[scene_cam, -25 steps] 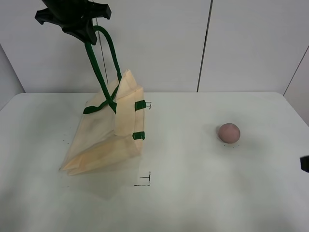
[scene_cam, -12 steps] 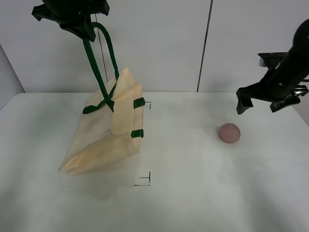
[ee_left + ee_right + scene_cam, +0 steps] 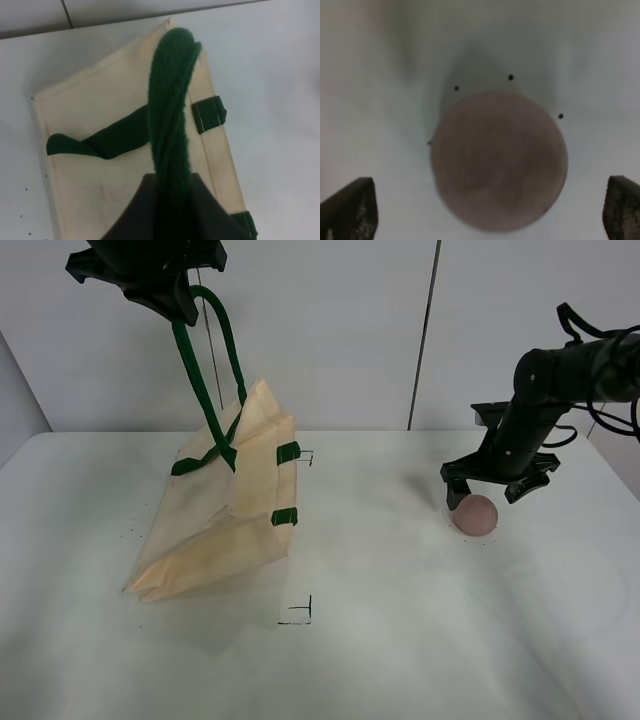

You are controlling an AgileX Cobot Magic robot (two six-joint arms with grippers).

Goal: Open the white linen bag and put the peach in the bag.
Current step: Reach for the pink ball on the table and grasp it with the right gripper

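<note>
Left gripper fingers are clamping the woven handle of the white linen bag. Right gripper fingers, spread wide, empty, are hovering over the round peach on open desk.

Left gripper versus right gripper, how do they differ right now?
The left gripper is shut on the dark green handle of the white linen bag; the right gripper is open and holds nothing. The left gripper is high above the table, holding the bag's top up; the right gripper is low, its jaws either side of the peach. Both are black.
</note>
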